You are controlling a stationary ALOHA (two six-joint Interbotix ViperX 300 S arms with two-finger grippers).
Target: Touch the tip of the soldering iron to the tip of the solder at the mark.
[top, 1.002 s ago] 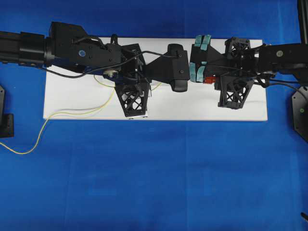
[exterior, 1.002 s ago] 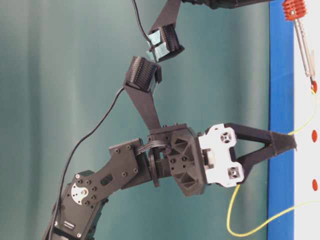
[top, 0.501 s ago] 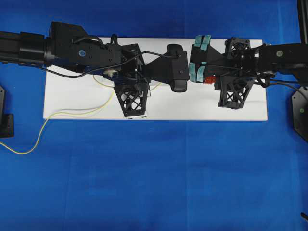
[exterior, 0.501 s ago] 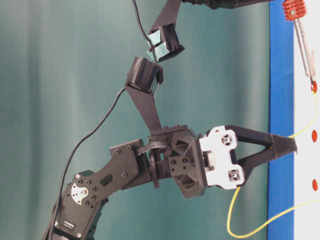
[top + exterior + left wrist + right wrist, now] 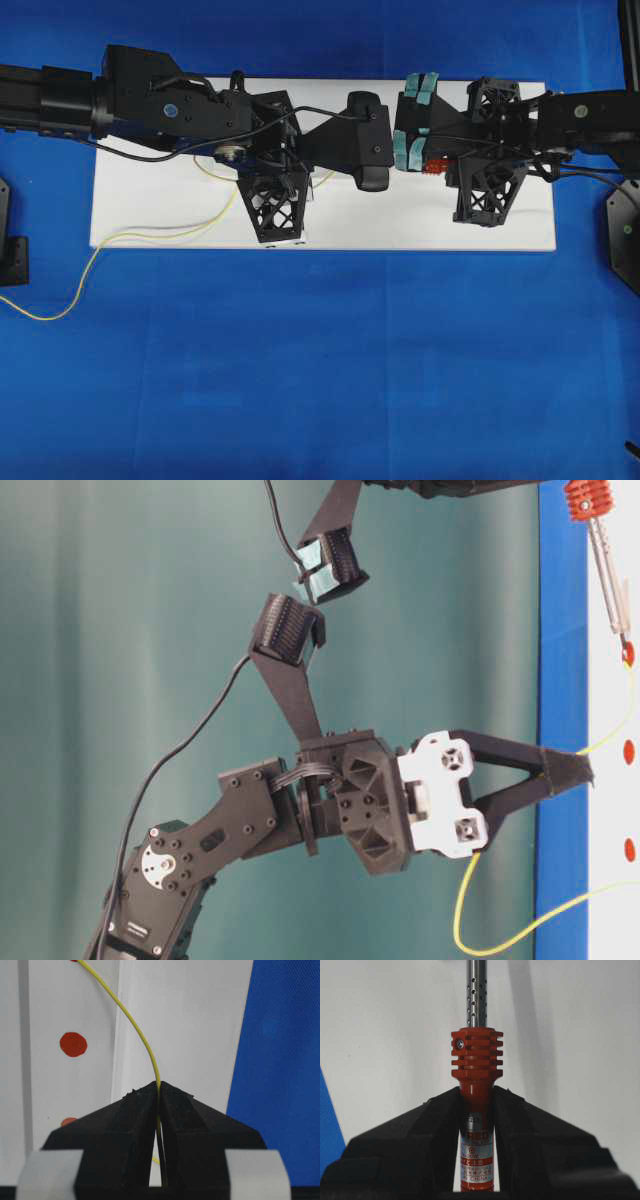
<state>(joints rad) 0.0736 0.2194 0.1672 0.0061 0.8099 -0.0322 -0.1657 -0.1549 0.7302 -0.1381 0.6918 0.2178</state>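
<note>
Setting: a blue cloth-covered tabletop [image 5: 320, 360] is carrying a flat white rectangular board [image 5: 400, 225] with round red marks [image 5: 73, 1044] painted on it.
Left end effector [image 5: 160, 1091]: its black jaws are pressing together on the thin yellow flexible solder wire [image 5: 134, 1027], which is arching up and away from the fingertips toward the top red mark.
Right end effector [image 5: 476, 1097]: it is clamping the orange-red ribbed handle of the slim pen-like soldering iron [image 5: 476, 1060], with the perforated metal shaft pointing straight away over the board.
Tips: in the table-level view the iron's pointed tip [image 5: 624, 638] is sitting at a red mark and the wire's end is arriving at that same mark; whether the two are actually touching is too fine to tell.
Step in hand: bringing and holding tip against tip on the mark.
Doing it well: both grips are looking firm, so only small, slow corrections are wanted; the wire is springy, so nudging it sideways is likely to flick it off the mark, and pressing the iron down hard is likely to push the wire away.
</note>
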